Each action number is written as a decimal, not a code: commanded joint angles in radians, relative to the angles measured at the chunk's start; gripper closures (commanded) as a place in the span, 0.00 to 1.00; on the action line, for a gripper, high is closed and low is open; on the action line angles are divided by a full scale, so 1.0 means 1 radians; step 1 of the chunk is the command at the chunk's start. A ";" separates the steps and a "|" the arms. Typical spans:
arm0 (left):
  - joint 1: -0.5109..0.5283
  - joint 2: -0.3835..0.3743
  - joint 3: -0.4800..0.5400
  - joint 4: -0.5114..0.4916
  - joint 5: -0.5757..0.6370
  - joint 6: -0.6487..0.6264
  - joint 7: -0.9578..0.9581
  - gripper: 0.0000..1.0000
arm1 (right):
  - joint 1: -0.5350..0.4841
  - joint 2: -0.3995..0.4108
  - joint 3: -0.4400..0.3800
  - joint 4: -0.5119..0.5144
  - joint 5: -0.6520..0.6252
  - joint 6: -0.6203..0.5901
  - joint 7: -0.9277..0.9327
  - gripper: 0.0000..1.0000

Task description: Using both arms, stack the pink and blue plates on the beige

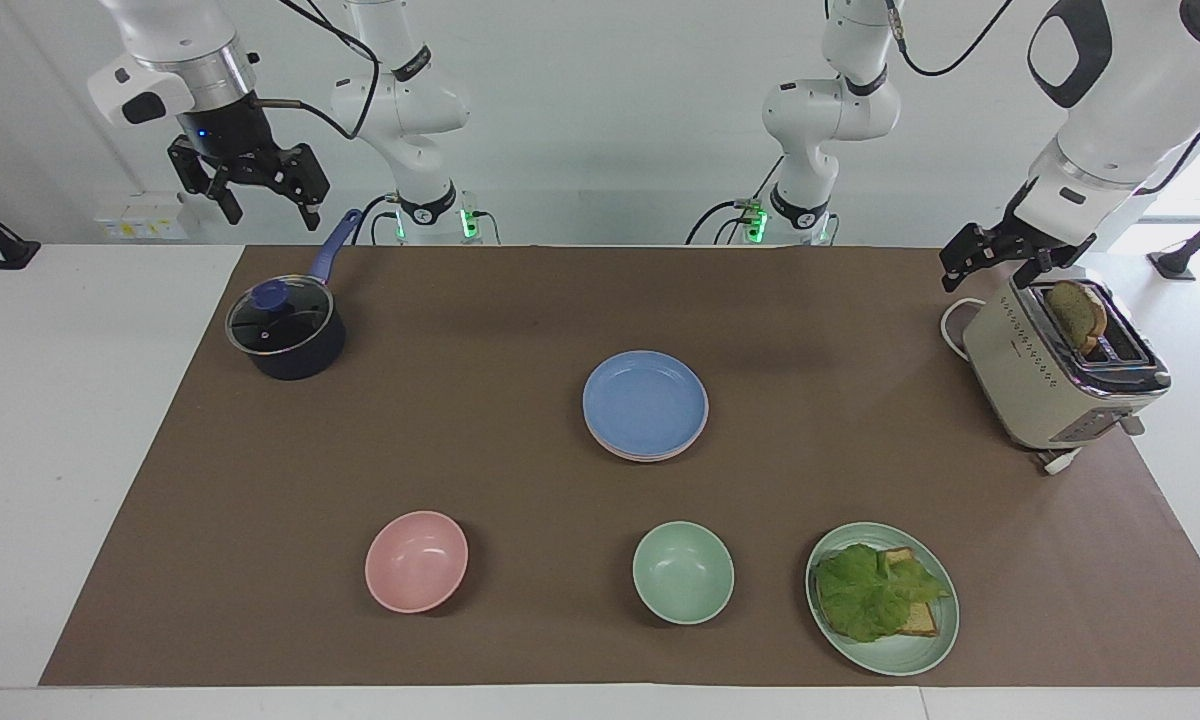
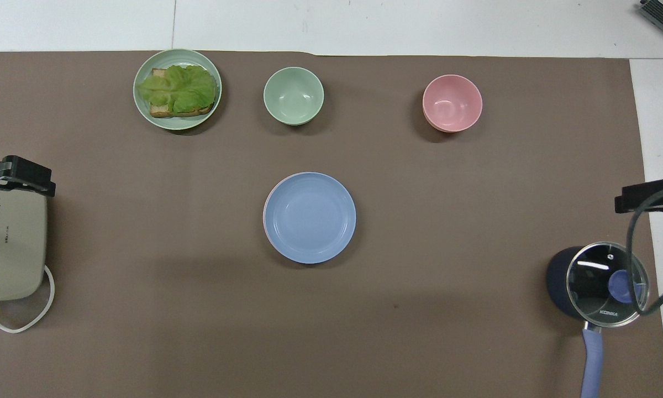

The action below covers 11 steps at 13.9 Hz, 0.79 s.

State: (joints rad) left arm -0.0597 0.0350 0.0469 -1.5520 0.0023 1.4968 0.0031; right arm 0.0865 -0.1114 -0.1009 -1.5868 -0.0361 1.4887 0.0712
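- The right arm's black two-finger gripper hangs high over the table's edge at the right arm's end, above the dark saucepan with a glass lid and blue handle; its fingers stand apart and hold nothing.
- The left arm's black two-finger gripper hovers just over the beige toaster with a slice of bread in its slot at the left arm's end of the table; it looks parted and empty, though its tips are hard to read.
- The round periwinkle blue plate lies mid-table on top of a stack, well apart from both grippers and roughly between them.
- A sliver of the pale pink plate shows under its rim. A paler edge peeks out at the bottom of the stack in the facing view; I cannot tell for certain that it is the beige plate.
- Judged from this, the stacking looks done and both arms are parked clear; no further pick seems called for beyond staying away from the stack.
- The pink bowl, green bowl and mint-green plate with lettuce and bread sit farther from the robots than the stack.
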 commanded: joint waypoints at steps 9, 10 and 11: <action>0.003 -0.007 -0.002 0.004 0.016 -0.015 0.003 0.00 | -0.004 -0.033 0.003 -0.038 -0.005 -0.001 -0.028 0.00; 0.003 -0.007 -0.002 0.006 0.015 -0.015 0.003 0.00 | -0.004 -0.033 0.003 -0.038 -0.005 0.001 -0.028 0.00; 0.003 -0.007 -0.002 0.004 0.016 -0.015 0.003 0.00 | -0.004 -0.033 0.004 -0.038 -0.005 0.002 -0.027 0.00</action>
State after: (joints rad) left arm -0.0597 0.0350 0.0469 -1.5520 0.0023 1.4968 0.0031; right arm 0.0865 -0.1169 -0.1009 -1.5956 -0.0361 1.4887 0.0684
